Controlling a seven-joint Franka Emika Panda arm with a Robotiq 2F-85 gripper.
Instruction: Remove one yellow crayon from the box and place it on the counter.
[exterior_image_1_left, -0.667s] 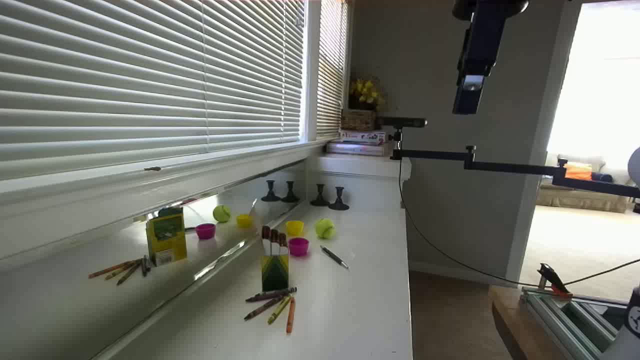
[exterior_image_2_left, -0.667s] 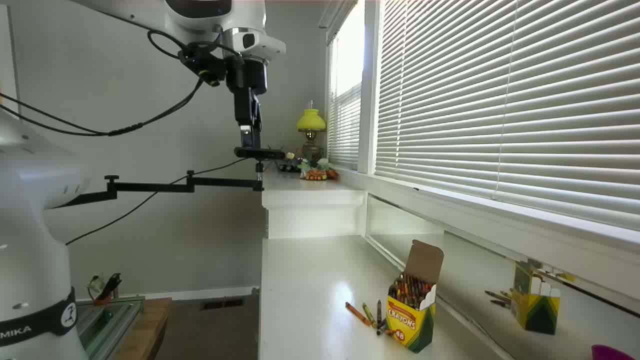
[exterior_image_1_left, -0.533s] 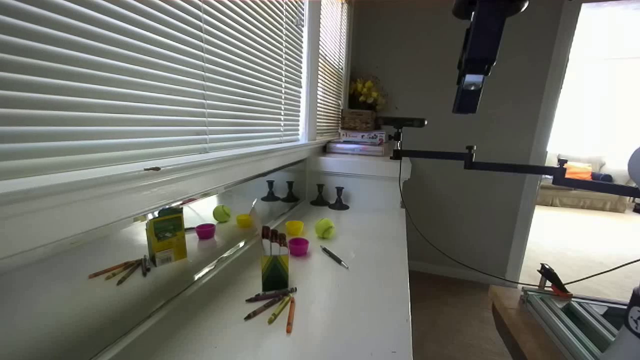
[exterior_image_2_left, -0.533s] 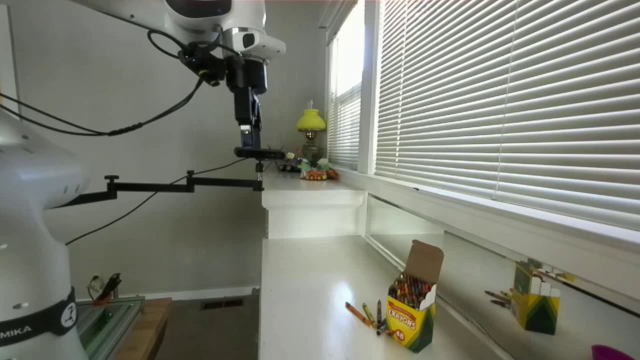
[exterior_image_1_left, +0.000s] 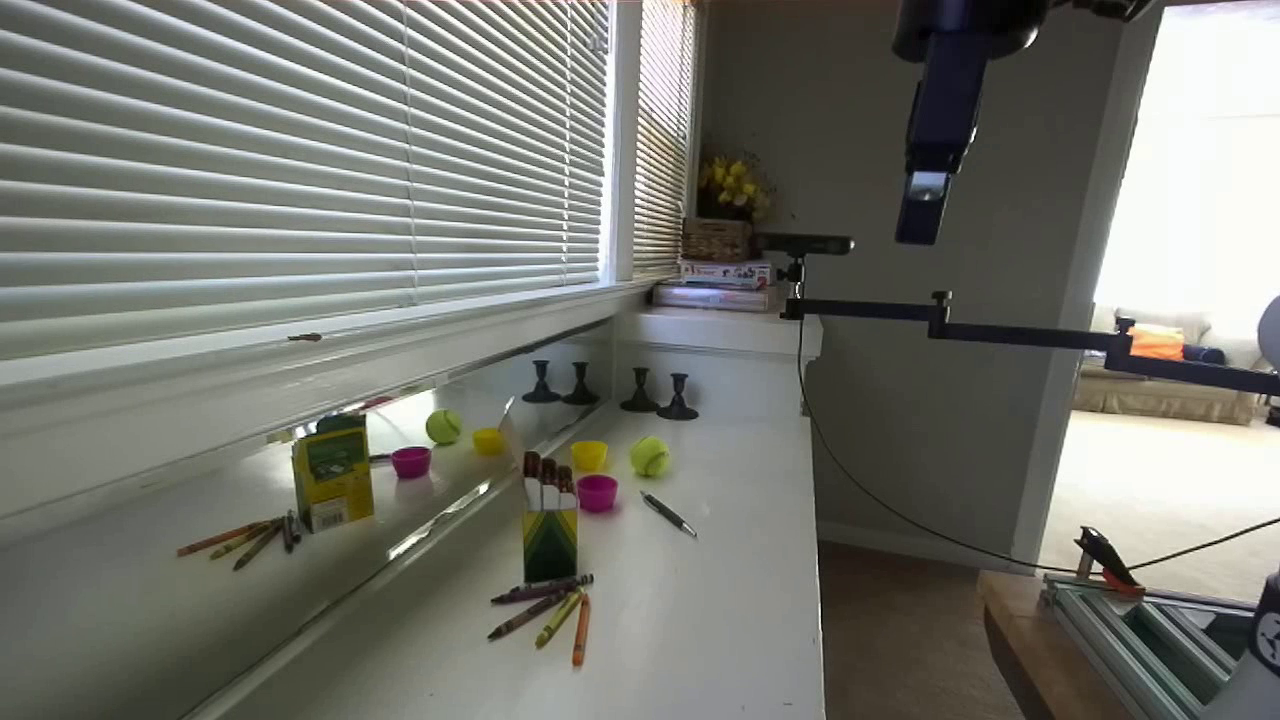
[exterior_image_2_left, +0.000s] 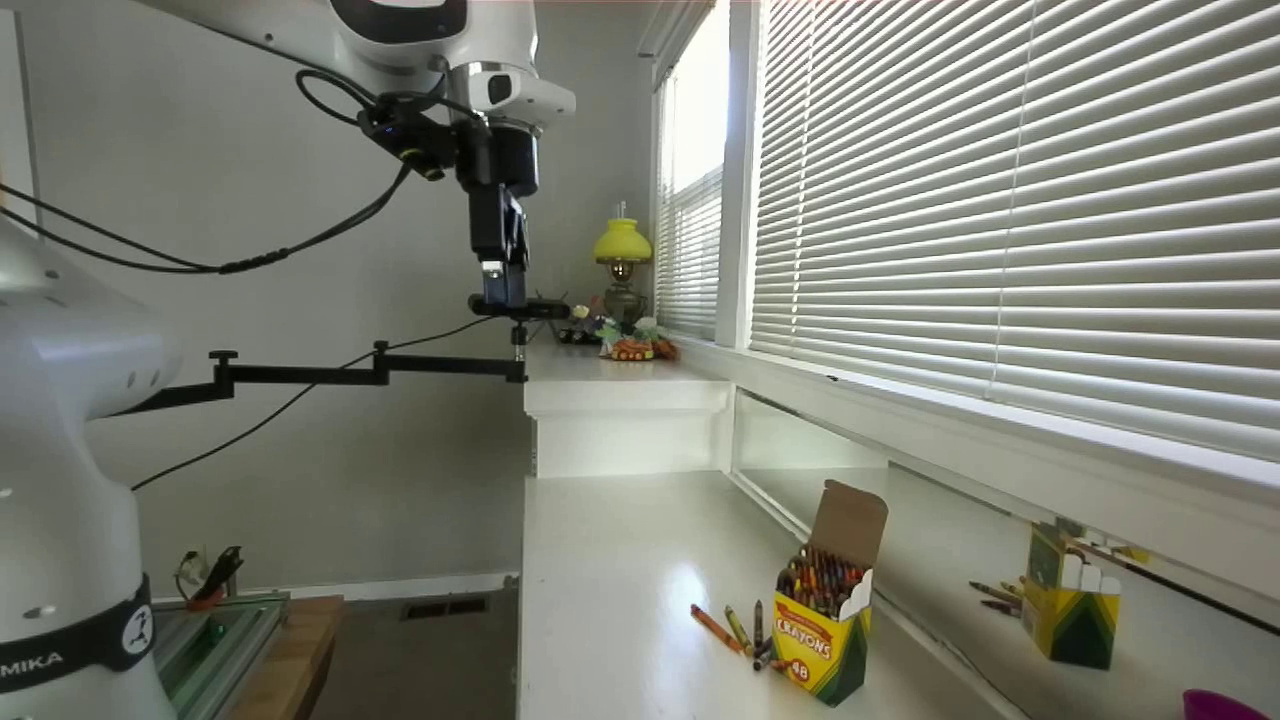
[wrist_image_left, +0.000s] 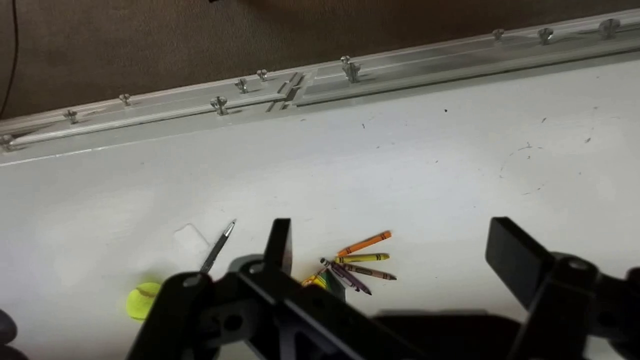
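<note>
The black two-fingered gripper (wrist_image_left: 389, 240) hung high above the glossy white countertop (wrist_image_left: 440, 180), its jaws spread wide and holding nothing, well apart from the upright green-and-yellow cardboard box (exterior_image_2_left: 818, 645). We found one slim yellow wax crayon (wrist_image_left: 364, 258) lying outside the box, between an orange wax crayon (wrist_image_left: 365, 243) and a brown wax crayon (wrist_image_left: 369, 271); we judged the task possibly met, though we could not single out a yellow stick among those packed inside. Should another have been wanted, we judged it best to centre over the box's mouth, narrow the jaws around a single tip, and draw straight upward, lest the light carton topple. In an exterior view, the raised brown cardboard flap (exterior_image_2_left: 850, 520) and the mirror-like panel (exterior_image_2_left: 950, 560) bounded one side; we judged the roomier approach to be from the front edge (exterior_image_1_left: 816, 560).
</note>
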